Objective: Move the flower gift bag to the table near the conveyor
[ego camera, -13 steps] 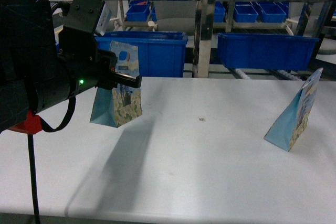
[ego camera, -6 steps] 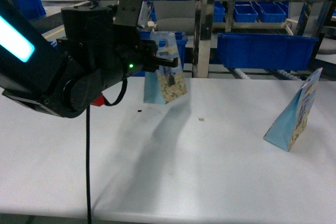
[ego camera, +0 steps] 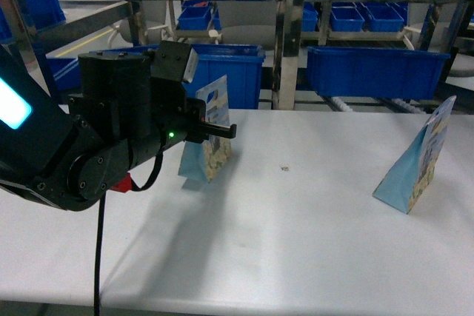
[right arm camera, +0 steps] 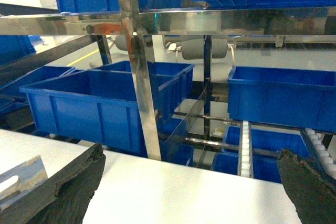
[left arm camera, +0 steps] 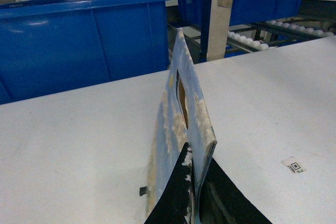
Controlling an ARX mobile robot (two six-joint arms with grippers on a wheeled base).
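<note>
On the white table (ego camera: 296,242), which fronts the steel conveyor (ego camera: 285,42) with its blue bins (ego camera: 378,70), the left gripper (ego camera: 218,131) is clamped on the side edge of the flower gift bag (ego camera: 209,132). The bag hangs upright at the table's left-rear area, its bottom at or just above the surface; contact cannot be confirmed. Its long axis runs vertically past the fingers. The right gripper (right arm camera: 194,182) stands spread wide and empty. A second bag (ego camera: 416,160) stands at right.

Large blue plastic bins (ego camera: 374,70) are seen at twelve o'clock. A second blue gift bag (ego camera: 416,160) is stood at three o'clock, a small tag (left arm camera: 293,166) lying flat nearby.
</note>
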